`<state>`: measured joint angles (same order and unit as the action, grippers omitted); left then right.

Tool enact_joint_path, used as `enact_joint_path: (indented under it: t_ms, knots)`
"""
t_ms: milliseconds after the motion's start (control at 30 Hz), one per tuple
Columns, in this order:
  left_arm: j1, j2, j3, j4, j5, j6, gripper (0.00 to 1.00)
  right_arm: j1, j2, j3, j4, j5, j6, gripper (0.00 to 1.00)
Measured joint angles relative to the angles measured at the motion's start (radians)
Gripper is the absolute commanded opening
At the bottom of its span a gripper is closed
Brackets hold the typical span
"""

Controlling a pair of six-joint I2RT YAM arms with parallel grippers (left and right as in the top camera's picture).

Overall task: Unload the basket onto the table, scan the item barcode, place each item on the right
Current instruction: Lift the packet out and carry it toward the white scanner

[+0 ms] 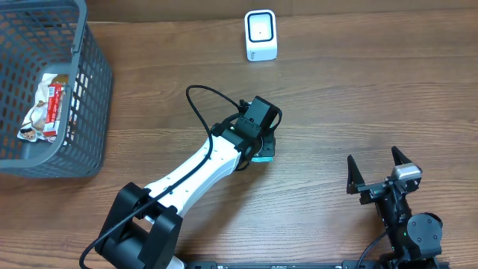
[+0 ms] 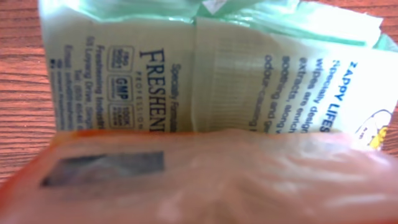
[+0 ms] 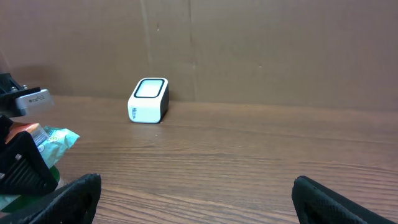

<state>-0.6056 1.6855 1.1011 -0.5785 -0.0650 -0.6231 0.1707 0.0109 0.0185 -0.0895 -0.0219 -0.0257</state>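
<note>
- Left end effector (image 1: 259,146) appears clamped on the wipes packet (image 1: 264,157), straight in front of the scanner (image 1: 261,35) and well apart from it.
- Right end effector (image 1: 379,169), right of the scanner, gapes empty.
- Packet picked; presenting its barcode remains.

Grey mesh basket (image 1: 93,90), standing on a wooden table (image 1: 358,97).
Inside the basket: one crumpled snack wrapper (image 1: 46,110), red, white and silver, lying on the floor toward the basket's right wall. Table surface runs rightward from the basket.
</note>
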Motion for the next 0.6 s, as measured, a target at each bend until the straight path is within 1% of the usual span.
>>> enact_joint_path:
  t_ms: [600]
  knots:
    - [-0.05,0.0,0.0,0.027,-0.011,-0.003,0.35,0.0,0.0,0.0,0.0,0.0,0.0,1.0]
